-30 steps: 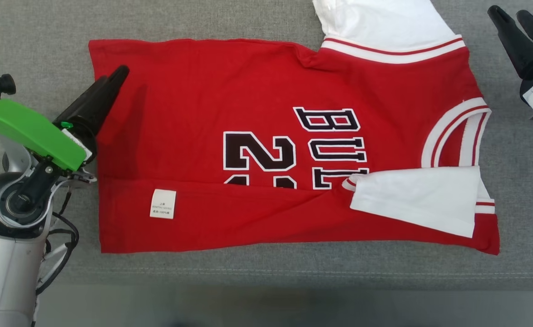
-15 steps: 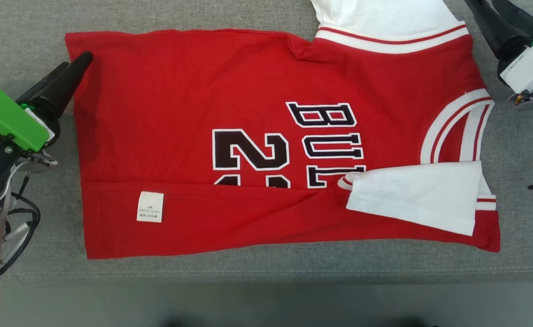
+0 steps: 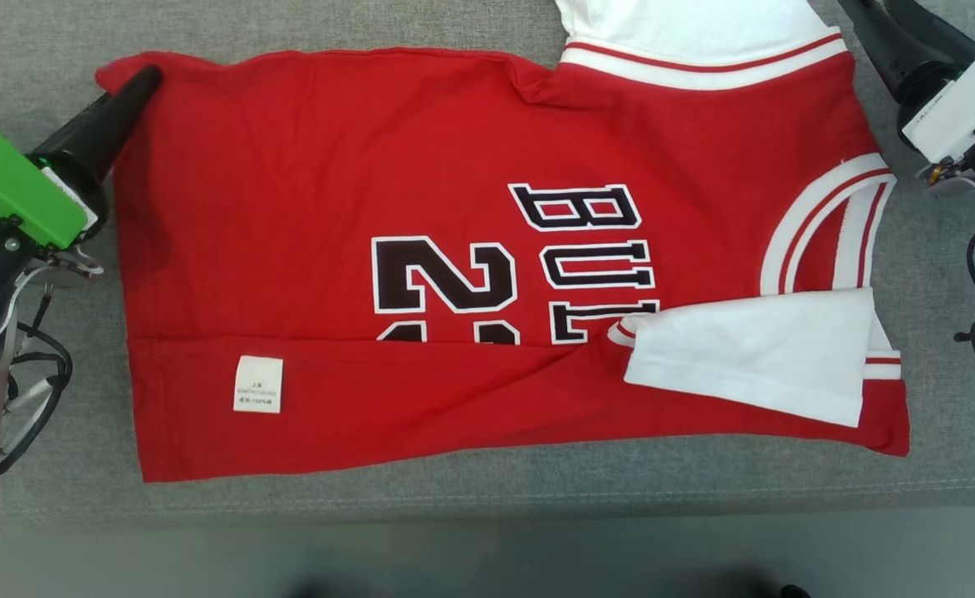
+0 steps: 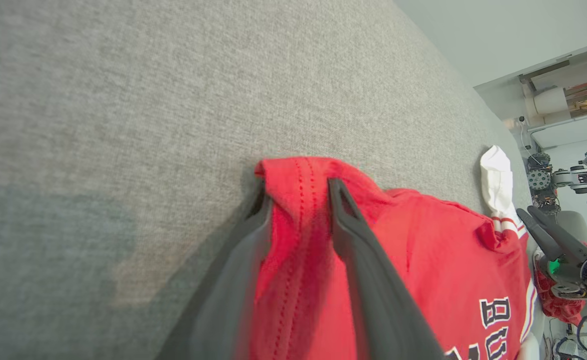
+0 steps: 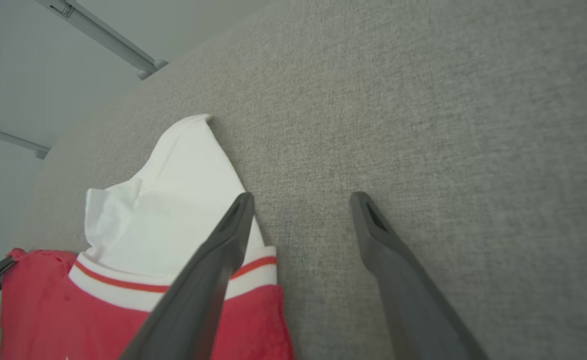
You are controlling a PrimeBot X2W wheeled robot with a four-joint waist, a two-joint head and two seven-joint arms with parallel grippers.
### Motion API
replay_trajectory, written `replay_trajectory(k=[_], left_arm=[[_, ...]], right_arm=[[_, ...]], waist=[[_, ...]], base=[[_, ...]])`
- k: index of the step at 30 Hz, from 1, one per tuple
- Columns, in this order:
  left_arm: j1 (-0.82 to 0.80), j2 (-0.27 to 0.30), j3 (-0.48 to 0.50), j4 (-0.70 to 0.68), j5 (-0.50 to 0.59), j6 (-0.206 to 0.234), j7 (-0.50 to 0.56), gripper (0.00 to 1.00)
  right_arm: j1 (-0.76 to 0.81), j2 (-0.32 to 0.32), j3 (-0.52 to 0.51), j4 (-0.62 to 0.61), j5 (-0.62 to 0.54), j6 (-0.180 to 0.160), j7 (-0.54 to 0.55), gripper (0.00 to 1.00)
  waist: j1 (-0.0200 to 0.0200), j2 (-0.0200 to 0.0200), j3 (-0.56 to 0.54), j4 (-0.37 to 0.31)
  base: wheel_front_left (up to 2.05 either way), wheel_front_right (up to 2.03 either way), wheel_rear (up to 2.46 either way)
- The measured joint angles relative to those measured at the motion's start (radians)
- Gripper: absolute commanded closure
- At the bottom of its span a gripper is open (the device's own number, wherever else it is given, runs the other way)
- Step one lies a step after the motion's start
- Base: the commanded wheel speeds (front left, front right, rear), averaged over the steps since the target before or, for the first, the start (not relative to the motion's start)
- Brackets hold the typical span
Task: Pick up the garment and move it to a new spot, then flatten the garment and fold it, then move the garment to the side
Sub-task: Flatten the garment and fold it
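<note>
Left jaws straddle garment hem, plain from wrist, unclear from head.

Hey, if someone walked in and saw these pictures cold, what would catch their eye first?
The red jersey with black-and-white lettering, spread across the grey fabric surface with its near edge folded over and a white sleeve on top. Next, the left gripper, its fingers straddling the jersey's far left corner, and the right gripper, open beside the other white sleeve.
</note>
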Motion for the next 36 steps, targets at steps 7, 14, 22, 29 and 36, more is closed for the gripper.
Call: replay_trajectory(k=[7, 14, 22, 29, 36], left_arm=[[-0.013, -0.028, -0.019, 0.018, -0.011, -0.008, 0.0, 1.0], [-0.016, -0.058, -0.044, 0.046, -0.016, -0.016, -0.005, 1.0], [-0.016, -0.074, -0.067, 0.076, -0.016, -0.017, -0.006, 1.0], [-0.016, -0.074, -0.077, 0.067, -0.023, -0.017, -0.006, 1.0], [-0.016, -0.075, -0.087, 0.049, -0.026, -0.017, -0.015, 1.0]], right_arm=[[-0.011, -0.007, -0.004, 0.033, -0.007, 0.011, -0.012, 0.0], [-0.029, -0.01, 0.016, 0.058, 0.004, 0.038, 0.017, 0.0], [-0.032, -0.013, 0.065, 0.082, 0.026, 0.062, 0.1, 0.0], [-0.044, -0.034, 0.086, 0.086, 0.023, 0.061, 0.162, 0.67], [-0.056, -0.031, 0.083, 0.087, 0.011, 0.061, 0.145, 1.0]], waist=[[0.0, 0.0, 0.0, 0.009], [0.0, 0.0, -0.015, 0.033], [0.0, 0.0, -0.052, 0.052], [0.0, 0.0, -0.066, 0.061], [0.0, 0.0, -0.061, 0.065]], base=[[0.0, 0.0, 0.0], [0.0, 0.0, 0.0], [0.0, 0.0, 0.0], [0.0, 0.0, 0.0], [0.0, 0.0, 0.0]])
